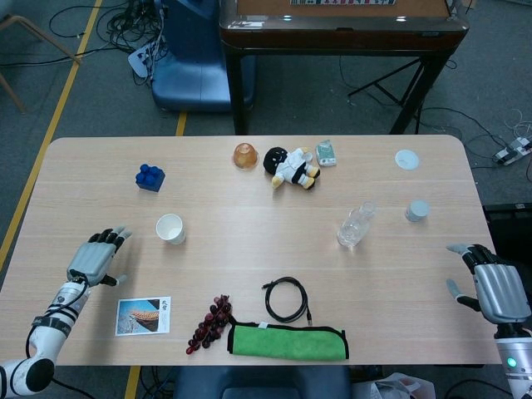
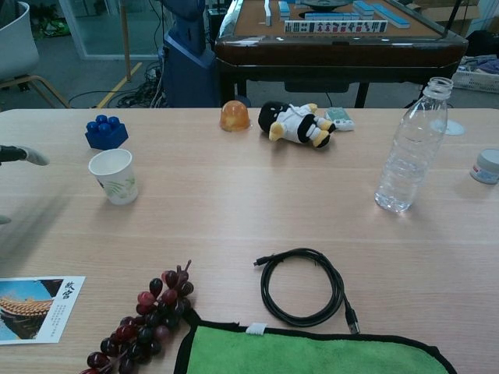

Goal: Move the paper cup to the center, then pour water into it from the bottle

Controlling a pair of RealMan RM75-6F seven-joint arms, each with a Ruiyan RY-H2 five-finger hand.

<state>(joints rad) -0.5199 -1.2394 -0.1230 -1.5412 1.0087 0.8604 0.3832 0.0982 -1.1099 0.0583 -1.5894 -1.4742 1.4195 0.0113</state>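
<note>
A white paper cup (image 1: 170, 229) (image 2: 115, 176) stands upright on the left part of the wooden table (image 1: 249, 258). My left hand (image 1: 98, 257) hovers open to the cup's left, fingers spread and pointing toward it, a short gap away; only its fingertips (image 2: 23, 155) enter the chest view. An uncapped clear water bottle (image 1: 356, 224) (image 2: 409, 148) stands right of center. My right hand (image 1: 490, 287) hovers open at the table's right edge, well away from the bottle.
A blue block (image 1: 150, 177), an orange dome (image 1: 245, 155) and a plush toy (image 1: 292, 167) sit along the back. A small lidded jar and white lid (image 1: 406, 159) lie at the right. Near the front are a postcard (image 1: 143, 316), grapes (image 1: 210, 324), a black cable (image 1: 287, 300) and a green cloth (image 1: 288, 342).
</note>
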